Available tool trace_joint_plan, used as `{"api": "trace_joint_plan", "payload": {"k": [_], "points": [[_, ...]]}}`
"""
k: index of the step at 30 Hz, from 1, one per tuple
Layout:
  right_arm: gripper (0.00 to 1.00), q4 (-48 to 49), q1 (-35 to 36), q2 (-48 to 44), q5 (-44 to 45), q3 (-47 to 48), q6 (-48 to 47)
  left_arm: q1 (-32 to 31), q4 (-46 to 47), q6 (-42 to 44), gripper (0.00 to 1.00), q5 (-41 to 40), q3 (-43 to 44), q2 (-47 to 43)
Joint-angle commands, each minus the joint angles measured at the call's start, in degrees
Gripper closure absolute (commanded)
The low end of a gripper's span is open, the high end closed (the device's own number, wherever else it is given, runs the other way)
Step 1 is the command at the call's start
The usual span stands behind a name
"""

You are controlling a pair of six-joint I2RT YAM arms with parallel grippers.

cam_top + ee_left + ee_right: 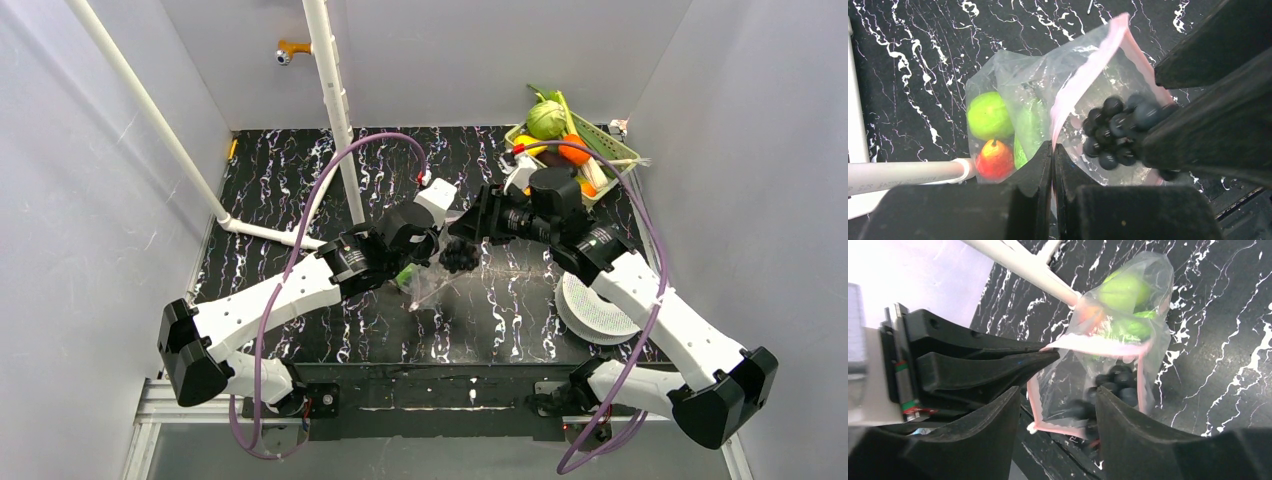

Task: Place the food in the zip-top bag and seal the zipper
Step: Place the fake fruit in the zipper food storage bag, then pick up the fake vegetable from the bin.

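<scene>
The clear zip-top bag point(1013, 75) hangs mouth-up over the black marbled table. My left gripper point(1053, 150) is shut on its pink zipper point(1083, 80), pinching one lip of the open mouth. Inside the bag lie a round green piece point(989, 115), an orange-red fruit point(994, 160) and more green food. The dark purple grape bunch point(1110, 132) sits in the bag's mouth, against one finger of my right gripper point(1058, 405), whose jaws stand apart around the mouth edge. From above, both grippers meet over the bag point(440, 285) at mid-table.
A green basket point(625, 150) at the back right holds a pale cabbage point(546, 120), a leek and other toy produce. A white ribbed plate point(600, 305) lies under the right arm. A white pipe point(335, 110) stands left of the bag.
</scene>
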Motion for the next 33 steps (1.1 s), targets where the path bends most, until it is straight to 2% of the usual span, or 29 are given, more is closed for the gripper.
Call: {"api": "trace_joint_plan", "payload": {"k": [1,5,11,17,26,33], "points": [[0.31,-0.6,1.1,0.3,1.2,2.8,-2.0,-0.3,0.7,0.1,1.0,-1.1,1.0,-2.3],[0.27,-1.2,1.2,0.7,2.5,3.0,-2.3,-0.3,0.5,-0.2,1.0,-0.6,1.1,-2.3],[0.27,-2.6,1.2,0.5,5.3,3.2,-2.6,-0.3,0.3,-0.1,1.0,-0.9,1.3,-2.1],[0.29,-5.6,1.2,-0.7,11.9,3.3,-3.6,-0.3,0.3,0.0,1.0,-1.0,1.3,-2.0],[0.29,-6.8,1.2,-4.3,26.0,0.5,-4.2,-0.3,0.2,-0.4,1.0,-0.2,1.3,-1.6],[0.27,-8.4,0.9,-3.0,41.1,-2.0,-0.6,-0.4,0.0,-0.7,1.0,0.2,1.4,-1.4]]}}
